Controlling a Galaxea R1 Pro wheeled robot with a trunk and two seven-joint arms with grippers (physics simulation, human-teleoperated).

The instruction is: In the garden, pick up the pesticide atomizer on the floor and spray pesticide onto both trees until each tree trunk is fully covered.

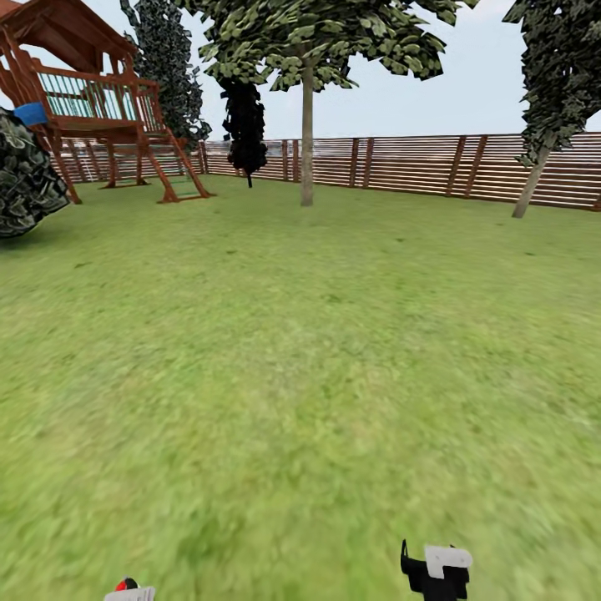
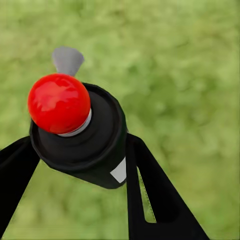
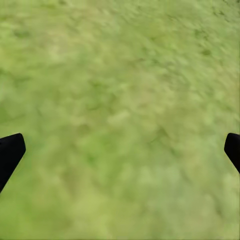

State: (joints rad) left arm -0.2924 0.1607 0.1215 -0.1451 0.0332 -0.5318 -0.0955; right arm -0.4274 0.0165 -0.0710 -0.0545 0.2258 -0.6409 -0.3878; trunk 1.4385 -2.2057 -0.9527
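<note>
pesticide atomizer (image 2: 80,135) sits clamped in the left tool (image 2: 80,165), its dark body squeezed between the two black fingers (image 2: 150,190), with the round red button on top and a grey nozzle jutting out just past it; blurred grass lies beyond the tool. in the head view the atomizer's red top and the left tool's white plate peek up at the bottom edge (image 1: 128,588). the right tool (image 1: 438,572), black with a white finger plate, is off to the side of the left one, well apart from it, and holds nothing; in the right wrist view its finger tips (image 3: 10,152) stand far apart at the two edges over bare grass, so it is wide. far ahead of both tools across the lawn (image 1: 317,351) rises a tree (image 1: 307,75) with a straight pale trunk (image 1: 307,142) near the brown slat fence (image 1: 417,167). a second tree (image 1: 555,75) with a leaning trunk (image 1: 530,184) stands ahead of the right tool's side, also by the fence. ahead of the left tool's side are a wooden play tower (image 1: 92,108), a dark narrow tree (image 1: 244,125) and a dark leafy bush (image 1: 25,179).
</note>
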